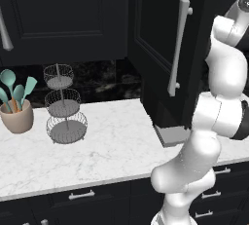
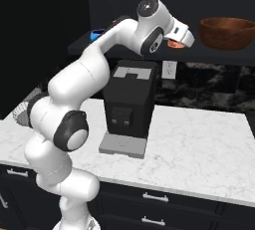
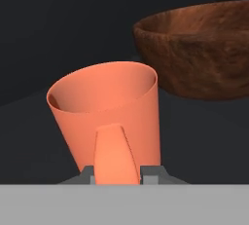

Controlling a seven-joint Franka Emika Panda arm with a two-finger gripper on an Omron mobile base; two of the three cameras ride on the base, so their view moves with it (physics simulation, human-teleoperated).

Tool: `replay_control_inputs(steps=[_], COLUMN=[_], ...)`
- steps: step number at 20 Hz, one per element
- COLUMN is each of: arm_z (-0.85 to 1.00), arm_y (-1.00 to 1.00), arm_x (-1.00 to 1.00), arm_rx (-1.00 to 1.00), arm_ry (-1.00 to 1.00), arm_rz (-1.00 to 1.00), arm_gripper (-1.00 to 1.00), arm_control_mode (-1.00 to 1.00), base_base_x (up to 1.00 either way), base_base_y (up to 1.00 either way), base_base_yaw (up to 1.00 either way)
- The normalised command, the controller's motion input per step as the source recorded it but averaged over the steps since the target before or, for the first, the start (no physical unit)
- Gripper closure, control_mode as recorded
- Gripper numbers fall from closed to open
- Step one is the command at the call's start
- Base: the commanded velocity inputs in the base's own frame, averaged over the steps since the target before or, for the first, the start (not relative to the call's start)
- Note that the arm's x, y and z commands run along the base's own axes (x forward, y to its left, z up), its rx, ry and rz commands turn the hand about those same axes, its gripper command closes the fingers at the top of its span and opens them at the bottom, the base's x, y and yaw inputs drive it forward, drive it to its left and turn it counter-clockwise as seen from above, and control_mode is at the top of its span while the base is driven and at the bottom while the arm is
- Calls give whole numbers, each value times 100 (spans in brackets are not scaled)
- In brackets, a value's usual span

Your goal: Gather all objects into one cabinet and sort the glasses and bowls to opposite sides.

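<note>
Orange and glossy, the cup (image 3: pixel 109 117) stands upright on the dark shelf (image 3: pixel 204 141) of the open wall cabinet, seen close from the hand camera; its tall orange handle rises against its near wall between the two grey fingertips (image 3: pixel 151 173), which sit tight at either side of it. The gripper (image 3: pixel 118 175) is thus closed on the orange cup. Just beside the cup, on the same shelf, rests the big brown bowl (image 3: pixel 199 48), wood-grained and much wider than the cup; whether the two touch cannot be told.

From the right base camera, the white arm reaches up to the shelf (image 2: pixel 124 55), its hand (image 2: pixel 180 34) just beside the brown bowl (image 2: pixel 227 32), with a sliver of orange (image 2: pixel 174 44) under the wrist. A small blue bowl (image 2: pixel 97 35) sits farther along the shelf, behind the arm. Below stands a black coffee machine (image 2: pixel 128 109) on the white marble counter (image 2: pixel 199 139).

From the left base camera, the cabinet door (image 1: pixel 165 48) with its long silver bar handle (image 1: pixel 178 46) stands open. A three-tier wire stand (image 1: pixel 63 104) and a beige utensil holder (image 1: pixel 17 114) occupy the counter (image 1: pixel 112 146).
</note>
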Motion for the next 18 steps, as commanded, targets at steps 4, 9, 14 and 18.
replay_control_inputs(steps=[4,9,14,18], arm_z=[0,-7,-3,-5], arm_y=[72,89,84,59], arm_x=[-65,-18,1,25], arm_rx=[0,0,0,0], arm_ry=[0,0,0,0], arm_rz=[11,14,13,12], arm_gripper=[100,100,100,100], arm_control_mode=[-100,-100,-100,-100], base_base_x=[0,0,0,0], base_base_y=[0,0,0,0], base_base_yaw=[0,0,0,0])
